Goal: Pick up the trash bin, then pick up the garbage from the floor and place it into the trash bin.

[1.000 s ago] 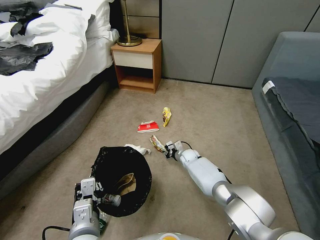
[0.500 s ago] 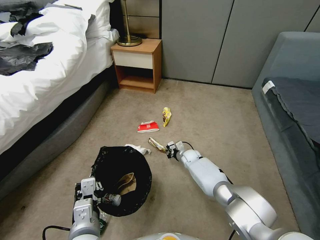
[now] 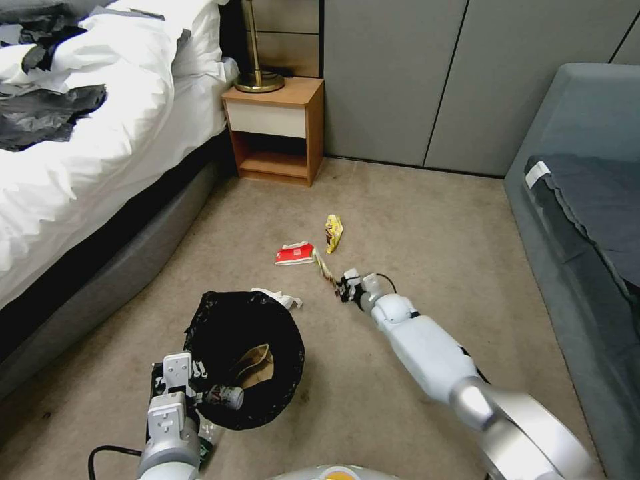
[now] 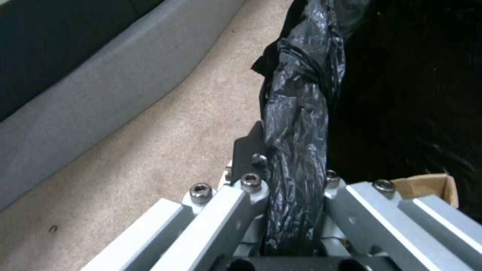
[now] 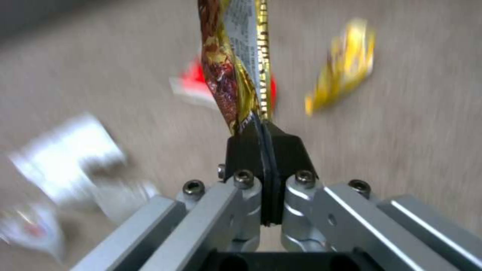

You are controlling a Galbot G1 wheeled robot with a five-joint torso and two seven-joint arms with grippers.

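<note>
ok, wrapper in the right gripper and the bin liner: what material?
Wrapper: looks like thin metallised plastic film, glossy, gold edge catching light, hanging creased from the shut right gripper. Bin liner: thin black plastic film, shiny and wrinkled, bunched over the rim where the left gripper clamps it.

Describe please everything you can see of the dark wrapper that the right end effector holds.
The dark wrapper is a long, narrow, crinkled snack packet of shiny foil-like film: dark brown print, gold edges and a pale panel with small text. The right end effector is shut on one end of it, between two black fingertips. The rest sticks out past the fingertips, slightly bent. In the head view the dark wrapper hangs above the carpet, between the red-and-white packet and the yellow snack wrapper.
</note>
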